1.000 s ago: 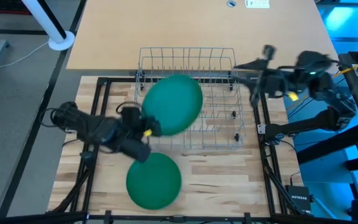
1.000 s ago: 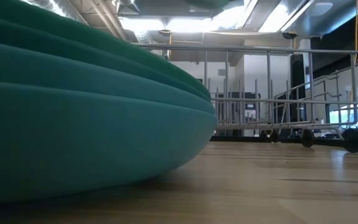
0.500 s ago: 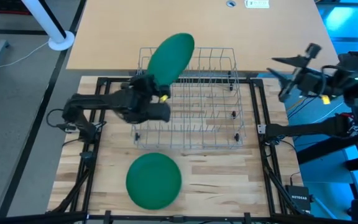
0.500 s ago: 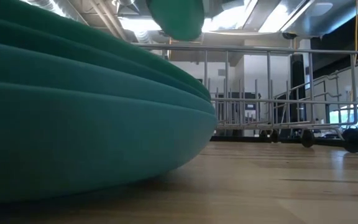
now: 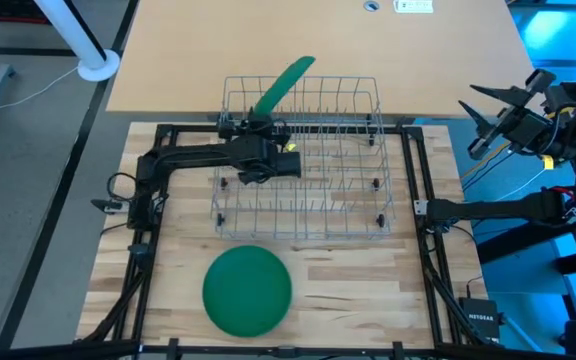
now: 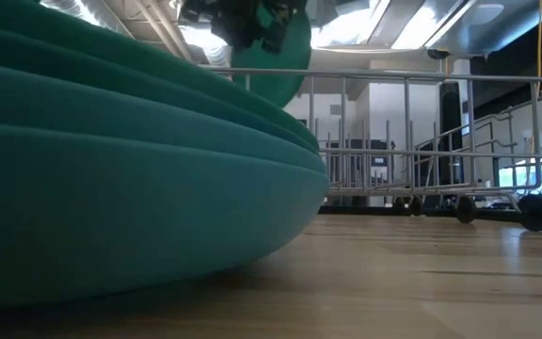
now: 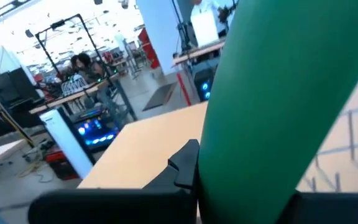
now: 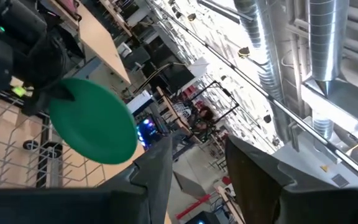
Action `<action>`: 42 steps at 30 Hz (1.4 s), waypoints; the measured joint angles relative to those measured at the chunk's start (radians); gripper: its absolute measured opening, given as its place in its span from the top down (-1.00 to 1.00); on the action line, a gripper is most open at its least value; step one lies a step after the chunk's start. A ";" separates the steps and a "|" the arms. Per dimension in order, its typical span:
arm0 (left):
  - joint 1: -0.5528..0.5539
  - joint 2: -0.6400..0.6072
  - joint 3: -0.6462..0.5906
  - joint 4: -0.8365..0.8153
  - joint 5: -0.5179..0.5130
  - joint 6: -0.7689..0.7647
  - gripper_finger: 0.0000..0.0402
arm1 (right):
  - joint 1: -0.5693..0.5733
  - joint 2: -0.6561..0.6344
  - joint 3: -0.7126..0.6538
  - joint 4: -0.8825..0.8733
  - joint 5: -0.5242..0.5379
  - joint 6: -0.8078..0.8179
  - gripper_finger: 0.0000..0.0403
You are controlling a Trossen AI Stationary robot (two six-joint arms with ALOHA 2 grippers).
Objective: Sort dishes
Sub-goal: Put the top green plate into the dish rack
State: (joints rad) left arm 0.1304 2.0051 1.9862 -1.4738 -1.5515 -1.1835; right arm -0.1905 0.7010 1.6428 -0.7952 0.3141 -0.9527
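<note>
**Green plate held on edge over wire rack, L arm**

Item 1: green plate (image 5: pixel 283 84). Turned nearly edge-on in high view, tilted, upper rim leaning out past the rack's far rail near its middle, lower part down among the rack wires. Pinched at its lower edge by left gripper (image 5: pixel 265 128); fingers pressed onto the plate from both sides. Left wrist view: plate (image 7: pixel 284 99) fills most of the pic, one dark finger (image 7: pixel 182 165) flat against its face. Low view: same plate (image 6: pixel 276 56) seen high up behind the rack's top rail, gripper partly in front. Right wrist view: plate (image 8: pixel 92 121) shows as a round disc w/ the left arm's dark wrist beside it.

Item 2: stack of green plates (image 5: pixel 247 290). Lies flat on the wood table (image 5: pixel 348 290), near edge, close to the rack's front side. Low view: stack (image 6: pixel 130 179) is close to the camera, several rims layered; exact count cannot tell.

Item 3: wire rack (image 5: pixel 303 160). Grey metal, upright tines, centre of table, straddling wood top and tan surface behind. No plates seated in it apart from the held one.

Item 4: right gripper (image 5: pixel 498 118). Off to the right side, beyond the table edge, raised, fingers spread apart, holding nothing. Right wrist view: both fingers (image 8: pixel 157 171) w/ clear gap between.
</note>
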 joint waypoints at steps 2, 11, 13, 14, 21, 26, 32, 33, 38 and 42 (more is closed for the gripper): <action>0.015 0.010 0.000 -0.006 0.018 0.008 0.88 | 0.000 0.000 0.000 -0.002 0.000 -0.002 0.23; 0.082 0.018 0.000 -0.007 0.096 0.006 0.88 | 0.000 0.001 0.000 -0.025 0.000 -0.007 0.23; 0.094 0.018 0.000 -0.001 0.126 0.006 0.88 | 0.000 0.000 0.000 -0.025 0.000 -0.007 0.23; 0.101 0.021 0.000 -0.001 0.145 0.001 0.88 | 0.000 0.001 0.000 -0.025 0.000 -0.007 0.23; 0.128 0.068 0.000 0.009 0.217 -0.073 0.88 | 0.000 0.001 0.000 -0.027 0.000 -0.006 0.23; 0.141 0.089 0.001 0.027 0.214 -0.078 0.88 | 0.001 0.001 0.000 -0.027 0.000 -0.007 0.23; 0.146 0.086 0.001 0.022 0.205 -0.094 0.88 | 0.001 0.001 0.000 -0.027 0.000 -0.007 0.23; 0.146 0.086 0.003 0.018 0.205 -0.094 0.88 | 0.001 0.001 0.000 -0.027 0.000 -0.007 0.23; 0.146 0.085 0.007 0.017 0.200 -0.093 0.88 | 0.001 0.001 -0.001 -0.027 0.000 -0.020 0.23; 0.146 0.085 0.007 0.017 0.188 -0.097 0.88 | 0.001 0.001 -0.001 -0.027 0.000 -0.021 0.23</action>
State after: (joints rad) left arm 0.2766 2.0903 1.9930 -1.4564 -1.3632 -1.2802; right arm -0.1898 0.7017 1.6421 -0.8227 0.3141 -0.9738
